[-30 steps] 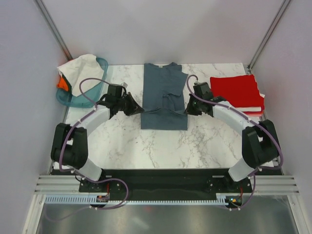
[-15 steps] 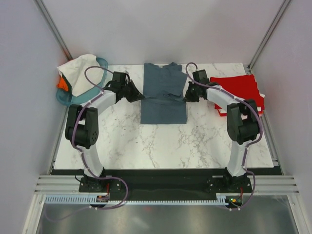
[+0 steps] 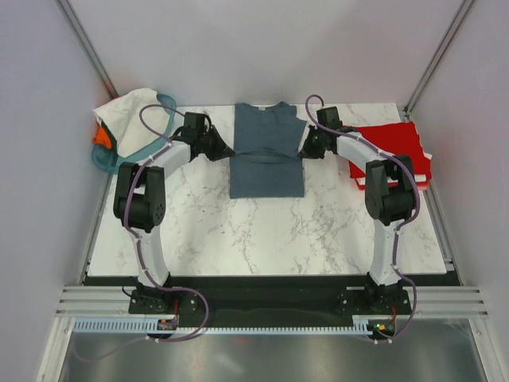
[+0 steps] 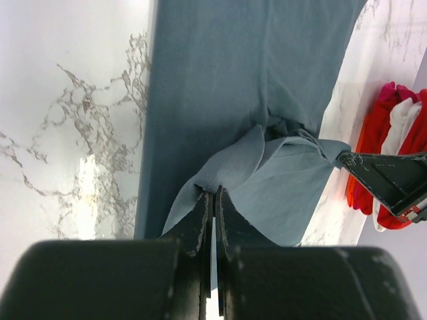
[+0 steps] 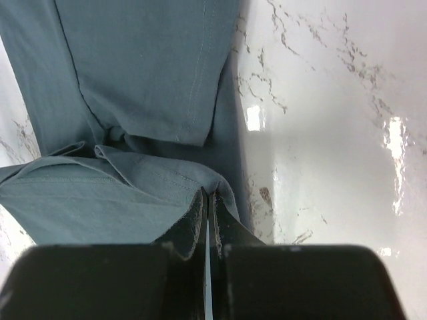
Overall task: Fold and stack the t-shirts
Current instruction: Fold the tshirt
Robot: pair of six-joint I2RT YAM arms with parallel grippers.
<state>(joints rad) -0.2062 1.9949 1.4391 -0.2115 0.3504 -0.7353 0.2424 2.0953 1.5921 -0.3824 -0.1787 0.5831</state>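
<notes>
Top view: the blue-grey shirt (image 3: 266,179) lies flat on the table (image 3: 262,231) toward 12 o'clock. It is soft, matte cloth folded to a long rectangle with straight side edges, and the collar points to the far wall. The left gripper (image 3: 229,153) meets its left edge at 9 o'clock and the right gripper (image 3: 303,151) meets its right edge at 3 o'clock. Both pinch cloth there. The table is glossy white marble with grey veins. At 2 o'clock lies the red shirt (image 3: 390,139), a neat square pile just beside the right arm. At 10 o'clock the teal basket (image 3: 107,163), of smooth plastic, hangs over the table edge. It holds a crumpled white shirt (image 3: 127,111) and an orange shirt (image 3: 100,137). Bare marble shows from 4 to 8 o'clock, between the arms.

Left wrist view: the jaws of the left gripper (image 4: 213,200) are pressed nearly together on a lifted, wrinkled flap of the shirt (image 4: 233,73). The flap stretches across to 3 o'clock, where the right gripper (image 4: 347,159) holds its other corner. Shiny marble runs along the shirt's straight edge at 9 o'clock. The red pile (image 4: 373,143) at 3 o'clock shows white between its folds.

Right wrist view: the right gripper (image 5: 208,203) is clamped on a hemmed fold of the shirt (image 5: 133,60), and stitch lines are visible. Bare marble fills 1 to 4 o'clock.
</notes>
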